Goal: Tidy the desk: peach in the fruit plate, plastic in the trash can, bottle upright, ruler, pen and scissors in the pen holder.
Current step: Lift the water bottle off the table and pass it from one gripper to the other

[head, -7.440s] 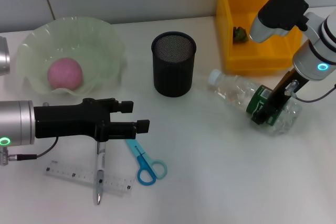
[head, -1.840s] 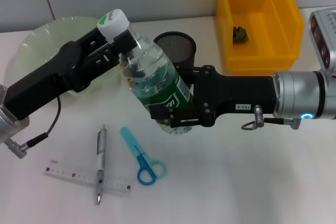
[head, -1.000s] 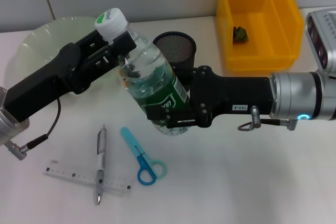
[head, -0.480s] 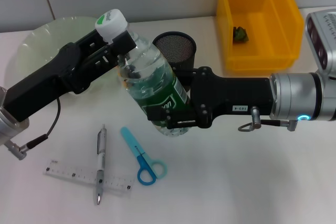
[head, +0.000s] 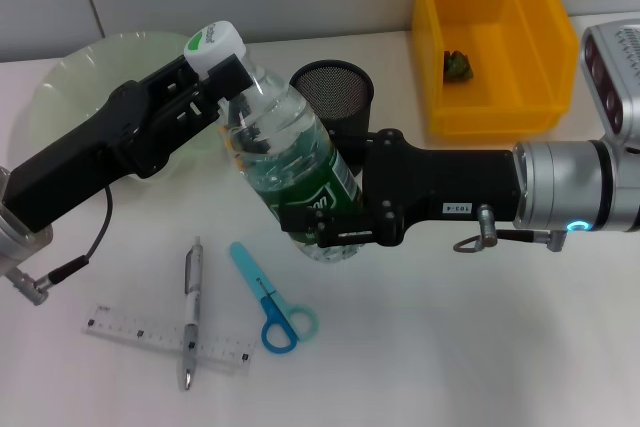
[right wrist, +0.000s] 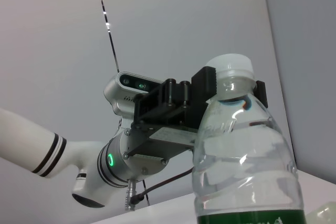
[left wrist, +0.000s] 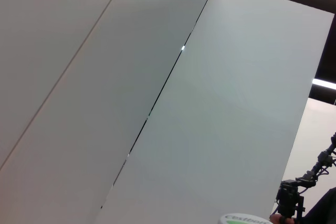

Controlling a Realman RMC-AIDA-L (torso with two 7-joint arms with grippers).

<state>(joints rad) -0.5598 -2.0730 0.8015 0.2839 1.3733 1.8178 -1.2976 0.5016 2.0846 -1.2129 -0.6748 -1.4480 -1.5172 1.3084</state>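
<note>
The bottle [head: 290, 162] is held above the table [head: 450, 347], tilted, beside the pen holder [head: 335, 97]. Its green-labelled lower body is clamped by the right gripper [head: 325, 222]; its neck below the cap is pinched by the left gripper [head: 228, 75]. The pen [head: 190, 309], ruler [head: 165, 338] and scissors [head: 268, 299] lie on the table.

The left arm covers much of the fruit plate [head: 60, 97], so whatever lies in it is hidden, and the bottle [head: 290, 162] and right arm block the front of the pen holder [head: 335, 97]. The pen [head: 190, 312] lies across the ruler [head: 165, 339] and hides part of it. In the left wrist view only the rim of the bottle's cap [left wrist: 244, 219] shows at the picture's edge, and the small dark item in the yellow bin [head: 480, 107] is too small to identify.
</note>
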